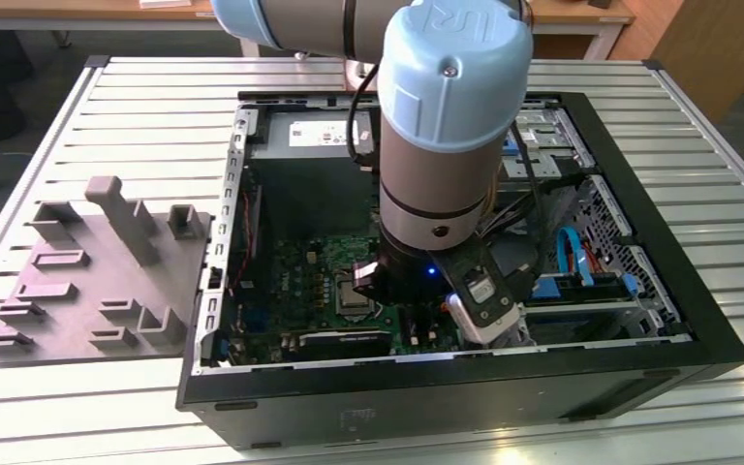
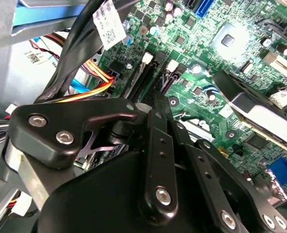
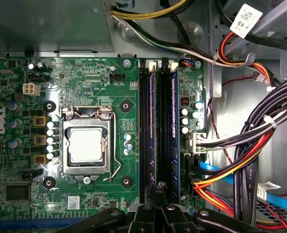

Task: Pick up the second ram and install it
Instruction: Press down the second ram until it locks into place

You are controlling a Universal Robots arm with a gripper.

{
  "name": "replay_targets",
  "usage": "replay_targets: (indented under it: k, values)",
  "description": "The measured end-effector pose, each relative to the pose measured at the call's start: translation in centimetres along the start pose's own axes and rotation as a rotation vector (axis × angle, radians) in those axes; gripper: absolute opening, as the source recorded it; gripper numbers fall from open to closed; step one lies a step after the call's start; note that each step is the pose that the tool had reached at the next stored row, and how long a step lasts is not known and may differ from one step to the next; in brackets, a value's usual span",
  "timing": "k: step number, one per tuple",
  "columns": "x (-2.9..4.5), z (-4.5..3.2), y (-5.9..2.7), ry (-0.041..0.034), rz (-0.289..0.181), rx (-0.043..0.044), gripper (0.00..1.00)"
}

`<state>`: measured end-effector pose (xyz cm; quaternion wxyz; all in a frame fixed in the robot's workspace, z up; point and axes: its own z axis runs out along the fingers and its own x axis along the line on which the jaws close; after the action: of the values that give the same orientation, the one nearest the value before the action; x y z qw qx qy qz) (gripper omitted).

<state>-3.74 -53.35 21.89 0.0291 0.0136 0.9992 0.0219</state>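
Two memory sticks are sitting in the green board's point(image 3: 104, 97) black slots; the pincer point(image 3: 159, 188) is closing narrowly over the second ram point(image 3: 174, 126).

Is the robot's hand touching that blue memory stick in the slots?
Cannot tell. In the first wrist view the hand reaches the end of the memory stick standing in the slots, but the hand's own tips hide the meeting point, so neither contact nor a gap shows plainly.
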Motion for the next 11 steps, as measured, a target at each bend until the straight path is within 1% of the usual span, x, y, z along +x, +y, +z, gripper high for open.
replay_targets:
  k: [2,11]
  values:
    - [0.00,0.10,-0.01,0.0000,0.000,0.0000,0.11]
    - [0.01,0.11,-0.01,0.0001,0.000,0.0004,0.11]
